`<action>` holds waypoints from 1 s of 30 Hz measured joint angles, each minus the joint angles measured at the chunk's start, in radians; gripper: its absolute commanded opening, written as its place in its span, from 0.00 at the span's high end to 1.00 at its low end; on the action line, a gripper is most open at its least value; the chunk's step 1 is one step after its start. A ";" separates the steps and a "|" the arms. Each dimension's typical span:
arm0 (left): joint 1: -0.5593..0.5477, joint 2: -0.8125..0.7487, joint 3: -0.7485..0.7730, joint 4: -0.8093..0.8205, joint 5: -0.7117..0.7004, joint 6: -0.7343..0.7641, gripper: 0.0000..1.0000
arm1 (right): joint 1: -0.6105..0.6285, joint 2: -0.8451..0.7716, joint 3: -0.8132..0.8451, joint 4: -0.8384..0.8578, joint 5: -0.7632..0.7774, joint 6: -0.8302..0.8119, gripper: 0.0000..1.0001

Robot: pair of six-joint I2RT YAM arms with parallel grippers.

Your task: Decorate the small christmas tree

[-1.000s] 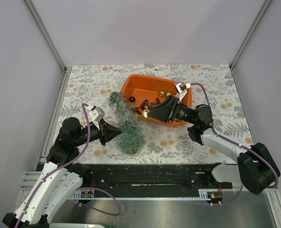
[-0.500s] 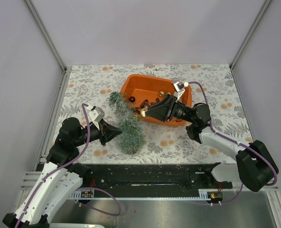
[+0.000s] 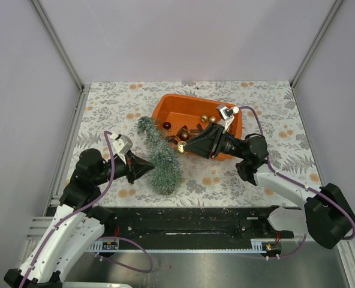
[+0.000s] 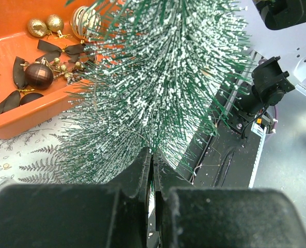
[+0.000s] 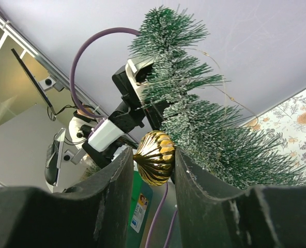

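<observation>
The small christmas tree [image 3: 160, 157], frosted green and bristly, stands upright on the table with its narrow tip up. My left gripper [image 3: 152, 166] is shut on needles low on the tree's left side, and the tree [image 4: 163, 82] fills the left wrist view above its jaws [image 4: 153, 155]. My right gripper [image 3: 185, 146] is shut on a ribbed gold bauble [image 3: 180, 148], held against the tree's right side. In the right wrist view the gold bauble [image 5: 154, 157] sits between the fingers, right beside the tree [image 5: 204, 124].
An orange tray [image 3: 165, 107] stands behind the tree, holding a dark red bauble [image 4: 38, 75], gold baubles [image 4: 45, 25] and dark ribbons. A black rail [image 3: 183, 222] runs along the near table edge. Grey walls close in the left, back and right.
My right gripper has carried the gold bauble a little leftward and nearer, up to the tree's side. The left gripper and the tree have stayed still.
</observation>
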 measured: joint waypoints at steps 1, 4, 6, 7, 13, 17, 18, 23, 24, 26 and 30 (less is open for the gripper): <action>0.000 0.000 -0.003 0.001 0.000 -0.001 0.95 | 0.000 -0.012 0.000 -0.009 0.002 -0.003 0.96; 0.001 0.000 -0.005 0.004 0.000 -0.005 0.95 | 0.000 -0.039 -0.001 -0.029 0.003 -0.012 0.96; 0.001 0.000 -0.005 0.006 0.000 -0.008 0.95 | 0.000 -0.048 -0.001 -0.035 0.003 -0.016 0.96; 0.001 0.000 -0.005 0.006 0.000 -0.009 0.95 | 0.000 -0.049 -0.001 -0.035 0.003 -0.018 0.96; 0.002 0.000 -0.005 0.006 0.000 -0.014 0.95 | 0.001 -0.045 -0.003 -0.042 0.002 -0.018 0.96; 0.002 0.000 -0.005 0.006 0.000 -0.015 0.95 | 0.001 -0.023 -0.005 -0.041 0.003 -0.017 0.96; 0.002 0.000 -0.005 0.006 0.000 -0.016 0.95 | 0.001 -0.018 -0.005 -0.041 0.002 -0.016 0.96; 0.003 0.000 -0.005 0.006 0.000 -0.017 0.95 | 0.003 -0.014 -0.008 -0.040 0.002 -0.011 0.96; 0.003 0.000 -0.005 0.006 0.000 -0.017 0.95 | 0.005 -0.014 -0.008 -0.039 0.002 -0.011 0.96; 0.004 0.000 -0.005 0.006 0.000 -0.017 0.95 | 0.011 -0.014 -0.008 -0.037 0.003 -0.011 0.96; 0.005 0.000 -0.005 0.006 0.000 -0.017 0.95 | 0.021 -0.015 -0.008 -0.033 0.003 -0.011 0.96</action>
